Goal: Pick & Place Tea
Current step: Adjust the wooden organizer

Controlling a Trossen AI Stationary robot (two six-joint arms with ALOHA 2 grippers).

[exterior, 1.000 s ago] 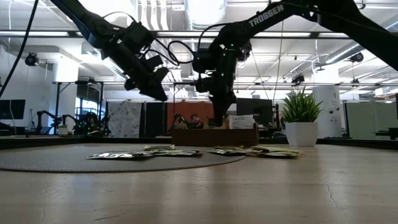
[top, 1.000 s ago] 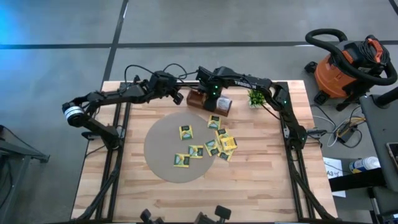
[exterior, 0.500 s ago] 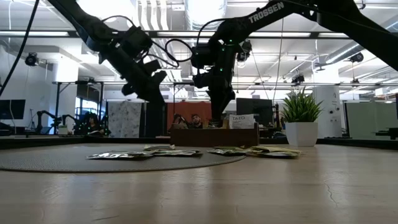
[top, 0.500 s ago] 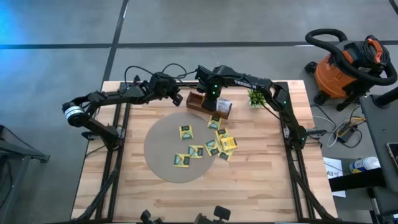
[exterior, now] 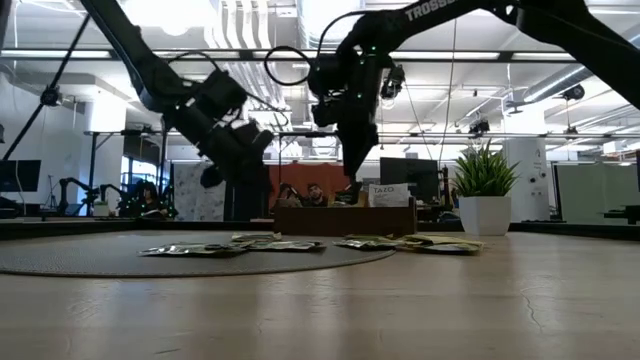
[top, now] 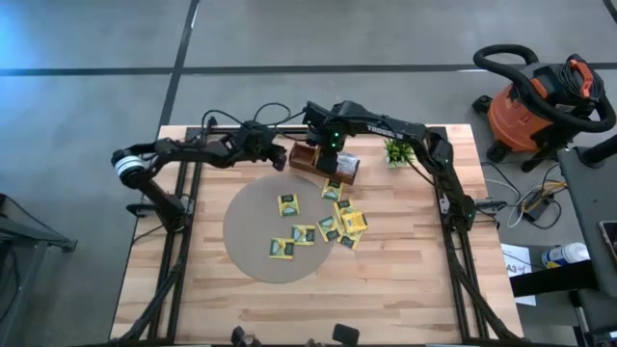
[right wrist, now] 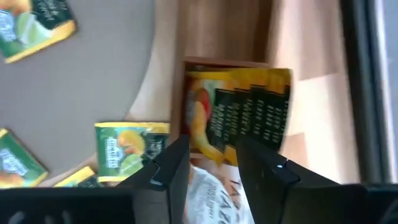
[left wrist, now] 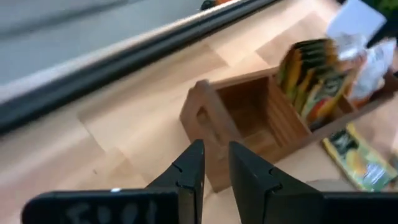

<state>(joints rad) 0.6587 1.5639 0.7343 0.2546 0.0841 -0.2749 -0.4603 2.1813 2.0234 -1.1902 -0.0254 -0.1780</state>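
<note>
The brown wooden tray stands at the table's far middle. Its left compartment is empty, yellow tea sachets stand on edge in its middle one, and white ones fill the right one. More tea sachets lie flat on the round grey mat and beside it. My right gripper hangs open above the yellow sachets, pointing down, nothing between its fingers. My left gripper slants down toward the tray's left end wall, its fingers a narrow gap apart and empty.
A small potted plant stands just right of the tray, close to my right arm. An orange shop vacuum sits on the floor beyond the table's right edge. The strip of the wooden table nearest the camera carries nothing.
My left gripper has gone down toward the tray's left end and rolled about its own axis. My right gripper has risen a little above the tray. The sachets on the mat have stayed where they were.
</note>
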